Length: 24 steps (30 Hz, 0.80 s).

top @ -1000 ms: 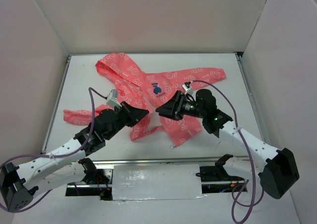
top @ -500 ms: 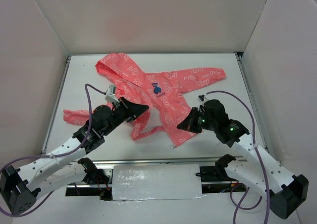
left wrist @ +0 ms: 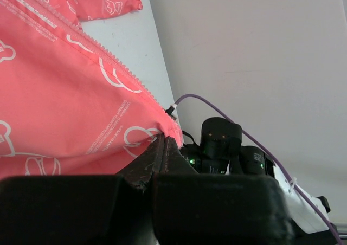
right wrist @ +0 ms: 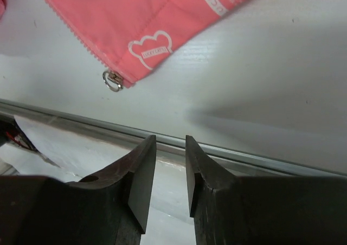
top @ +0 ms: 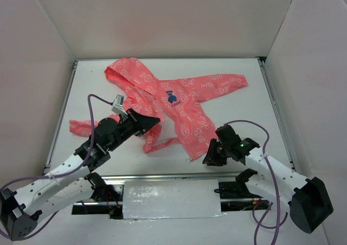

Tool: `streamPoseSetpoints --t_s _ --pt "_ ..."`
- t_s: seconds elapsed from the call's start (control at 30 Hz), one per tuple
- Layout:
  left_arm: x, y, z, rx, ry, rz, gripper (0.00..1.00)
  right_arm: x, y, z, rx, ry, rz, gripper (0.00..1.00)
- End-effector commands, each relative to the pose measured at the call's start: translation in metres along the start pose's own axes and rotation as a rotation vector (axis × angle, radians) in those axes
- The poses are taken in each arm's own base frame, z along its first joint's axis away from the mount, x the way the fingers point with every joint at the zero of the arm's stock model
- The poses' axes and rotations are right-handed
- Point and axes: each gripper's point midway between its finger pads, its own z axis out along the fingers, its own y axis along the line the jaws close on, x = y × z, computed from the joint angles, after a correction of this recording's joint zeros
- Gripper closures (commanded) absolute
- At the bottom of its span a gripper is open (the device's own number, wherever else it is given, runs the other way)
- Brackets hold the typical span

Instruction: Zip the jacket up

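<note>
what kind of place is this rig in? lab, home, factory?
Most likely a lab data-collection cell. Plain board walls box in a white table on three sides, the left arm and right arm are mounted at its near edge, and one jacket is laid out.

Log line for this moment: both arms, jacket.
left fingers: shut on jacket edge | right fingers: apart, empty, over near table edge | zipper pull: free at hem corner | front: unzipped
</note>
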Motion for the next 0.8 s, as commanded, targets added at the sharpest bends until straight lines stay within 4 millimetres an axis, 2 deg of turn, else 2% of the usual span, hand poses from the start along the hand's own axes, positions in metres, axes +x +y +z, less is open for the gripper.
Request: streamPoseSetpoints --t_s 0.0,0.03,0.13,0.27,0.5,0.77 --pt "-0.002 -0.007 -0.005 0.035 -0.003 0.031 1.0 -0.029 0.023 -0.004 -0.047 -0.094 -0.044 0.64" --pt "-0.001 -0.004 -0.006 0.026 -0.001 0.032 1.0 -0.035 0.021 -0.003 -0.023 -0.114 -0.049 0.64" --pt "-0.001 -0.003 -0.008 0.025 -0.003 0.032 1.0 -0.045 0.036 -0.003 -0.038 -0.113 -0.071 0.63" --pt "0.0 -0.002 -0.007 0.024 0.001 0.033 1.0 -0.053 0.04 0.006 0.005 -0.11 -0.098 0.63" --pt "0.002 0.003 -0.007 0.01 0.005 0.035 1.0 -0.047 0.05 0.019 0.033 -0.068 -0.151 0.62" --pt "0.006 0.009 -0.006 -0.002 0.015 0.033 1.0 -0.043 0.044 0.032 0.1 -0.043 -0.191 0.59"
